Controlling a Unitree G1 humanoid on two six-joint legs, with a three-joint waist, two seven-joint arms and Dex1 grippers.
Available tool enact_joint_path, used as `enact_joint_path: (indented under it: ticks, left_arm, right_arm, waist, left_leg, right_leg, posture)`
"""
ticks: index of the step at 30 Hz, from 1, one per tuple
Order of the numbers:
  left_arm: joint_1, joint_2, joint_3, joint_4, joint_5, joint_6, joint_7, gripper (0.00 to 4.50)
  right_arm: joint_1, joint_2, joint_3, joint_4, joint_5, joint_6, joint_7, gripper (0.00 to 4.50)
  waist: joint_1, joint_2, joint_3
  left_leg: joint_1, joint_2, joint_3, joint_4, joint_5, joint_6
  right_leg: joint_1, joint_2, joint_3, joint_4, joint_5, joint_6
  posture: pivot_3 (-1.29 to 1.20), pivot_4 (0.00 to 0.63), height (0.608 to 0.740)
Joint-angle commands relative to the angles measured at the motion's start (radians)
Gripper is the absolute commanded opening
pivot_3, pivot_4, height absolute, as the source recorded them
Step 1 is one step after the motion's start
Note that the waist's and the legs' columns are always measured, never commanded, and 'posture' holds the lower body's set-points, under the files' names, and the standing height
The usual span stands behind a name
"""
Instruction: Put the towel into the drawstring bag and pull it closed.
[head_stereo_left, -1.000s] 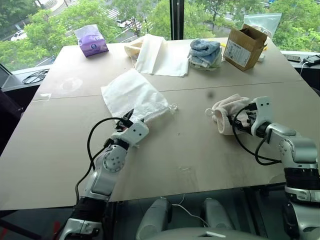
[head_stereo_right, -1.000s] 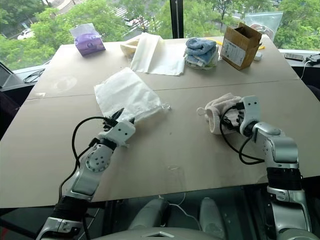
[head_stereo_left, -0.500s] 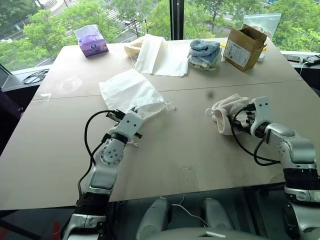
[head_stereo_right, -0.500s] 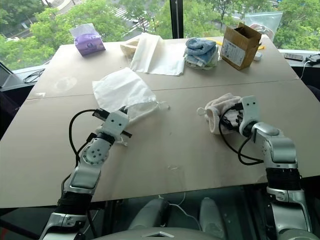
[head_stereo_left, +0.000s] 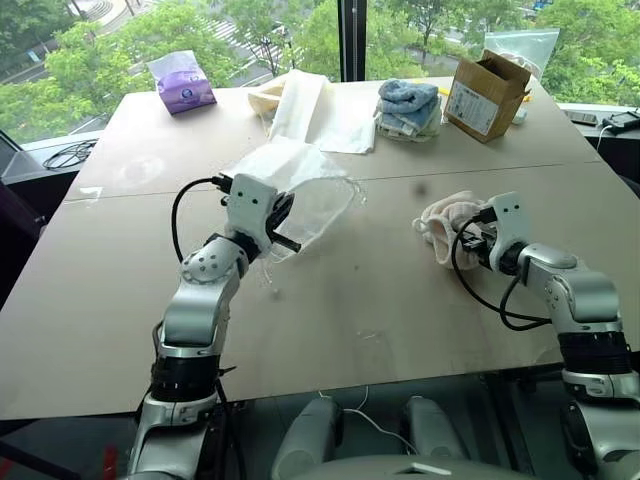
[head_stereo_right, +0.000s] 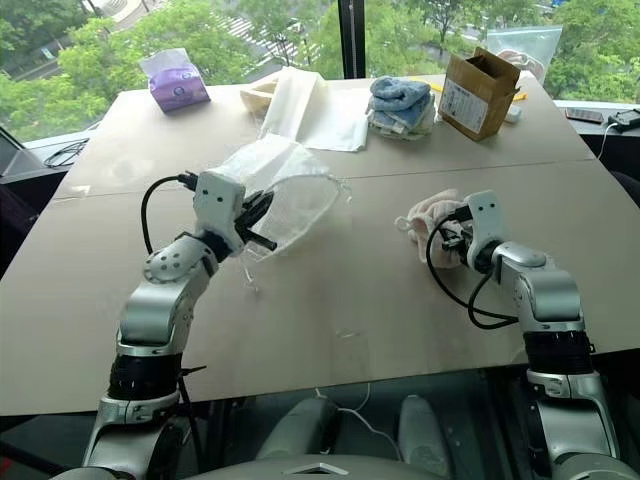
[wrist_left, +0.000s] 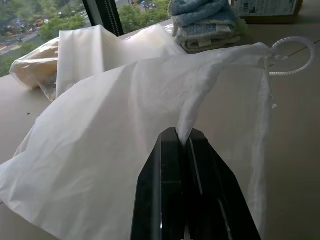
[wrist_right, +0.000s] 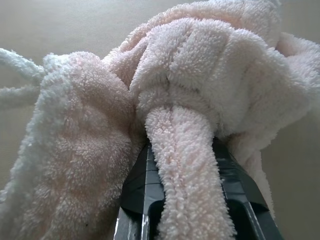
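The towel (head_stereo_left: 452, 226), beige-pink and fluffy, lies bunched on the right half of the table (head_stereo_left: 380, 300), with its small white loop tag at its left edge. The right gripper (wrist_right: 182, 165) is clenched on a fold of the towel; in the right wrist view the pile bulges out between the two black fingers (wrist_right: 137, 185).

The drawstring bag (head_stereo_left: 305, 190) sits left of centre and is lifted off the table at its near edge. The left gripper (wrist_left: 182, 142) is clamped shut on a pinch of the thin white fabric near the bag's mouth, holding it raised so that the cloth drapes down and away from the fingers. The bag's far part sags toward the tabletop. A knotted loop of white cord (wrist_left: 292, 55) hangs at the bag's right corner.

Bag and towel are well apart, with bare table between them.

Along the far edge of the table, from left to right: a purple tissue pack (head_stereo_left: 181, 81), flat cream-white folded cloth sheets (head_stereo_left: 320, 110), a stack of blue and white towels (head_stereo_left: 408, 106) and an open cardboard box (head_stereo_left: 487, 93). Beyond the table are windows with green trees.
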Motion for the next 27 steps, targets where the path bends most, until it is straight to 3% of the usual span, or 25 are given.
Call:
enact_joint_path:
  ticks: [1,7,14,22,27]
  left_arm:
    - [-0.033,0.033,0.014,-0.065,-0.055,0.066,-0.039,0.0]
    - [-0.056,0.07,0.029,-0.071,-0.122,0.117,-0.09,0.0]
    - [-0.094,0.085,0.05,-0.047,-0.195,0.159,-0.114,0.0]
    - [-0.058,0.131,0.028,-0.06,-0.242,0.145,-0.21,0.0]
    - [-0.035,0.15,0.038,-0.086,-0.301,0.157,-0.269,0.0]
  right_arm:
    - [0.033,-0.013,0.041,-0.008,0.03,0.054,0.067,0.12]
    - [0.015,0.004,0.013,-0.212,0.221,0.119,0.209,0.12]
    - [-0.014,-0.019,0.034,-0.404,0.422,0.185,0.335,0.12]
    - [-0.096,0.023,0.191,-0.313,0.298,0.055,0.298,0.12]
    - [-0.149,0.078,0.215,-0.171,0.207,-0.042,0.254,0.12]
  waist:
    - [0.0,0.0,0.0]
    - [-0.013,0.0,0.004]
    - [-0.015,0.0,0.004]
    - [-0.021,0.0,0.005]
    - [-0.021,0.0,0.005]
  left_leg:
    - [0.0,0.0,0.0,0.0,0.0,0.0]
    - [-0.002,0.001,0.0,-0.002,0.0,0.0]
    - [-0.018,-0.001,-0.002,0.002,0.0,0.0]
    - [-0.018,-0.001,-0.001,0.002,0.0,-0.001]
    - [-0.018,-0.001,-0.001,0.002,0.0,-0.001]
  right_leg:
    - [0.0,0.0,0.0,0.0,0.0,0.0]
    - [-0.002,0.0,0.0,-0.001,0.0,0.0]
    - [-0.017,-0.002,-0.001,0.001,0.0,0.0]
    - [-0.018,-0.002,0.0,0.003,0.0,0.0]
    - [-0.018,-0.002,0.0,0.003,0.0,0.0]
  posture:
    - [0.0,0.15,0.74]
    - [0.0,0.15,0.74]
    - [0.0,0.15,0.74]
    - [0.0,0.15,0.74]
    - [0.0,0.15,0.74]
